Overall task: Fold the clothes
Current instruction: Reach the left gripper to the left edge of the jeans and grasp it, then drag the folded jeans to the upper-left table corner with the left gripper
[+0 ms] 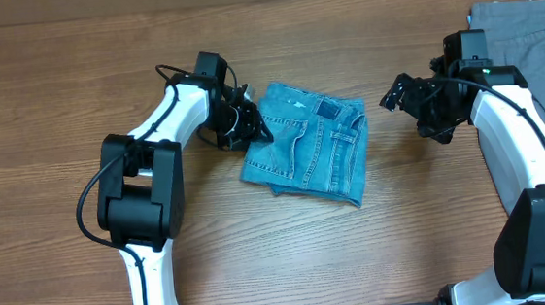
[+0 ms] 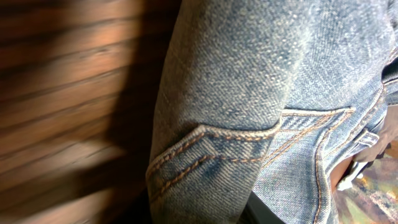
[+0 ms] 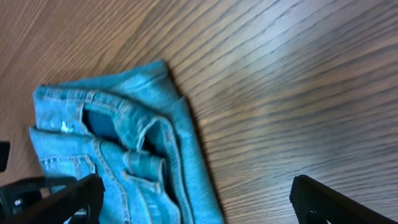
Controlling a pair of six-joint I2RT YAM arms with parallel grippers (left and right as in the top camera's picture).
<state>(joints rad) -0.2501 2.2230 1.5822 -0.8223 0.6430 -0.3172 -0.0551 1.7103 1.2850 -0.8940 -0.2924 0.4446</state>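
A: Two claws, one bundle. The left claw (image 1: 251, 125) is pressed against the left edge of the jeans (image 1: 309, 142). Its wrist view is mostly denim, so I cannot tell whether it is clamped.
B: And the right claw (image 1: 397, 96)?
A: Fingers wide apart, holding nothing, off to the bundle's right with bare counter (image 1: 358, 253) between.
B: So the jeans lie between them?
A: Yes, mid-counter, folded compact, waistband end toward the right claw. The left arm is nearer, so the next fold likely starts there.
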